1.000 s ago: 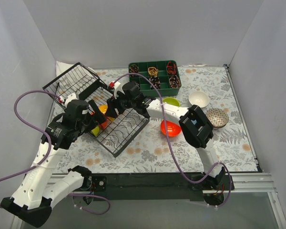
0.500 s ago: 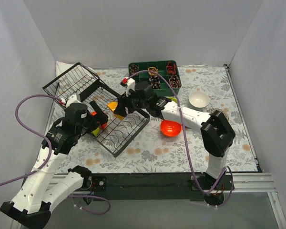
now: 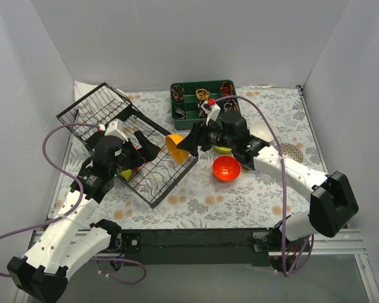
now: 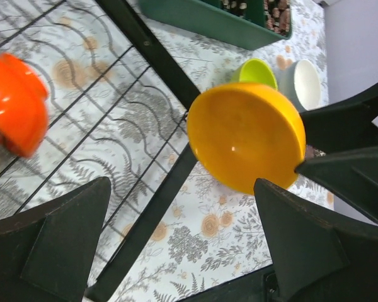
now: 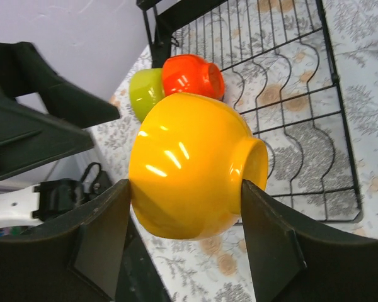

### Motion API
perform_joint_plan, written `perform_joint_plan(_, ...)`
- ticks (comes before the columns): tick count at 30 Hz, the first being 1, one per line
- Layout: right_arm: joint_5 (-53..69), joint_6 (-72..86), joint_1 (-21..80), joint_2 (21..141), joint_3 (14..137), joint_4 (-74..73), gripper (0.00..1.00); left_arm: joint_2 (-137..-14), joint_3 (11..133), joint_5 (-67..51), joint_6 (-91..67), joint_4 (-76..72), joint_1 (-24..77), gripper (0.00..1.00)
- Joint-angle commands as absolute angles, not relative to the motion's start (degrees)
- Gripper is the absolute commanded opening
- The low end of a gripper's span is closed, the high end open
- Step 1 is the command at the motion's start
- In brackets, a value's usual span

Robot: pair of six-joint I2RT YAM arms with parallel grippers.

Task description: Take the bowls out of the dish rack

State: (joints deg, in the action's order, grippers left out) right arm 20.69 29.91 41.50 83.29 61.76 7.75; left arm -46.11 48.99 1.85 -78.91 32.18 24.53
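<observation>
My right gripper (image 3: 184, 146) is shut on a yellow-orange bowl (image 3: 175, 145), held tilted on its side in the air over the right corner of the black wire dish rack (image 3: 153, 175). In the right wrist view the fingers (image 5: 104, 233) clamp the bowl (image 5: 189, 170) by rim and foot. An orange-red bowl (image 5: 192, 77) and a lime bowl (image 5: 145, 93) lie in the rack. My left gripper (image 3: 145, 150) hovers open and empty over the rack; its view shows the held bowl (image 4: 249, 135) ahead.
On the mat right of the rack sit a red bowl (image 3: 227, 168), a lime bowl (image 3: 225, 150) partly behind my right arm, a white bowl (image 3: 265, 130) and a mosaic bowl (image 3: 292, 151). A green divided tray (image 3: 204, 101) stands at the back. A tilted wire panel (image 3: 95, 104) rises at back left.
My right gripper has lifted the yellow-orange bowl out of the rack and carried it right, over the rack's right corner. My left gripper has shifted slightly right over the rack.
</observation>
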Motion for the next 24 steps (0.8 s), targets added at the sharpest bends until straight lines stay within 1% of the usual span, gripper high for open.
perform_joint_plan(1, 27.0, 39.9, 40.0, 76.6, 57.3, 17.4, 0.01, -48.3, 47.0, -5.6, -77.1, 21.5, 24.3, 0.98)
perform_joint_plan(9, 30.5, 48.6, 38.4, 70.8, 51.4, 25.0, 0.01, -55.3, 44.8, -13.0, -78.6, 13.4, 24.4, 0.97)
perform_joint_plan(13, 31.5, 51.8, 37.8, 69.8, 49.7, 28.0, 0.01, -57.1, 44.2, -14.9, -79.5, 10.8, 24.5, 0.91)
perform_joint_plan(16, 32.1, 53.4, 37.4, 69.4, 48.3, 30.0, 0.01, -58.2, 43.9, -16.4, -80.1, 9.2, 24.6, 0.82)
perform_joint_plan(17, 32.2, 54.3, 37.2, 69.3, 48.0, 30.5, 0.01, -58.4, 43.9, -16.8, -80.2, 8.5, 24.8, 0.75)
perform_joint_plan(19, 32.3, 55.2, 36.9, 69.2, 46.8, 32.0, 0.01, -58.8, 43.7, -18.2, -80.4, 7.9, 24.8, 0.69)
perform_joint_plan(20, 32.5, 55.6, 36.7, 69.1, 46.3, 32.5, 0.01, -58.8, 43.5, -18.5, -80.6, 7.3, 24.8, 0.62)
perform_joint_plan(23, 33.0, 57.2, 36.0, 69.1, 44.7, 34.6, 0.01, -58.4, 43.2, -19.4, -80.7, 6.5, 25.0, 0.49)
perform_joint_plan(24, 33.0, 57.7, 35.7, 69.2, 44.5, 35.0, 0.01, -58.4, 43.0, -19.4, -80.7, 6.2, 25.0, 0.39)
